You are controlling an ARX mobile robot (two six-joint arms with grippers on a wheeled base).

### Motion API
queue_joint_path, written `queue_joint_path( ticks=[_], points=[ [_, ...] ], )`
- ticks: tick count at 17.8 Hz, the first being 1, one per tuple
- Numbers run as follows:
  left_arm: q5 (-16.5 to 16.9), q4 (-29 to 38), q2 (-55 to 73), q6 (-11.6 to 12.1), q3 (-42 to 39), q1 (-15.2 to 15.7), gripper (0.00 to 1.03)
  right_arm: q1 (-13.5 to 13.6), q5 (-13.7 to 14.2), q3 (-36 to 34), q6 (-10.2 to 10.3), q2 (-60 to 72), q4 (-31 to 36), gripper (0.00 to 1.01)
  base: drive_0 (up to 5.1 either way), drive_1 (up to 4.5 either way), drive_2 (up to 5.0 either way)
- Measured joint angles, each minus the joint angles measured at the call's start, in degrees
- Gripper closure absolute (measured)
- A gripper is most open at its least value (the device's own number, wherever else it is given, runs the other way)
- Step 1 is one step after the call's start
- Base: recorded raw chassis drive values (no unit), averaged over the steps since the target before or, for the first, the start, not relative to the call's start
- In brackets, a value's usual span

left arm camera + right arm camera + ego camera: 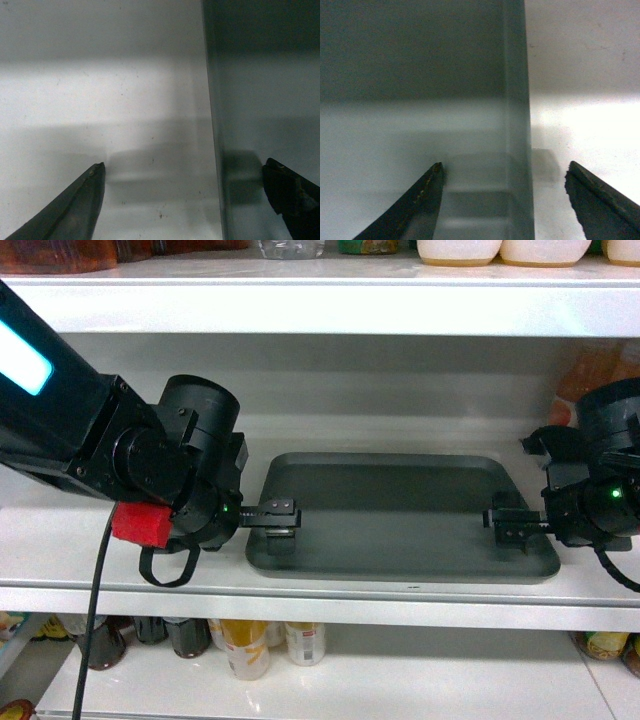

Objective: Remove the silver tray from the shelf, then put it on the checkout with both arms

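The silver tray [400, 510] lies flat on the white shelf [60, 530], dark grey-green with a low rim. My left gripper [283, 519] stands open at the tray's left end. In the left wrist view the left gripper [184, 167] straddles the rim, one finger [75, 205] over the shelf [100, 100] and the other over the tray [265, 100]. My right gripper [508, 524] stands open at the tray's right end. In the right wrist view the right gripper [504, 170] has a finger [415, 205] over the tray [410, 75] and its other finger over the shelf [580, 100]. The checkout is out of view.
An upper shelf board [320, 305] carrying containers hangs close above both arms. Bottles and jars [270, 645] stand on the lower shelf. Orange bottles stand at the back right behind the right arm. A black cable [95, 620] hangs from the left arm.
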Motion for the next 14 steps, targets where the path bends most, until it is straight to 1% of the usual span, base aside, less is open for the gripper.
queue_joint_path(
  ticks=[1,2,3,4,7,8,9,10,11,12,13,14],
  points=[
    [0.37,-1.62,0.11,-0.13,0.66,-0.02,0.21,-0.15,-0.70,1.79,0.04,0.42,-2.78,0.39,0.0,0.00,0.0],
    [0.87,-3.96,0.26,-0.44,1.68,-0.11,0.30,-0.13,-0.72,2.47,-0.20,0.55,-3.74,0.48,0.0,0.00,0.0],
    [0.96,-5.84,0.44,-0.44,2.47,-0.11,0.41,0.07,-0.59,2.51,-0.46,0.68,-3.72,0.59,0.0,0.00,0.0],
    [1.40,-6.73,0.52,-0.52,2.97,-0.20,0.51,0.11,0.28,2.62,-0.59,0.74,-3.82,0.69,0.0,0.00,0.0],
    [2.36,-6.05,0.52,-0.98,2.19,-0.39,0.76,-0.39,-0.02,2.67,-0.55,0.74,-4.20,0.93,0.0,0.00,0.0],
    [2.25,-5.73,0.52,-1.20,1.86,-0.61,0.86,-0.68,-0.98,2.67,-0.31,0.74,-4.42,0.97,0.0,0.00,0.0],
    [2.38,-5.07,0.35,-2.03,1.25,-0.55,0.94,-0.74,-1.27,2.40,-0.11,0.72,-4.04,0.97,0.0,0.00,0.0],
    [3.50,-4.37,0.07,-3.32,0.59,-0.15,0.99,-0.76,-1.25,1.92,-0.02,0.59,-3.41,0.97,0.0,0.00,0.0],
    [4.63,-3.34,-0.31,-4.31,-0.37,0.20,1.00,-0.87,-1.33,1.03,0.13,0.28,-2.62,0.97,0.0,0.00,0.0],
    [5.33,-1.53,-2.97,-6.71,-4.96,0.57,1.00,-0.94,-1.95,-3.54,0.77,-1.64,1.44,0.97,0.0,0.00,0.0],
    [4.09,2.73,-8.33,-7.48,-13.97,0.66,1.00,-0.57,-3.28,-12.48,2.82,-6.40,5.77,0.97,0.0,0.00,0.0],
    [3.76,4.83,-15.96,-6.86,-22.49,1.25,1.00,0.20,-4.72,-22.67,4.61,-14.21,9.73,0.97,0.0,0.00,0.0]
  ],
)
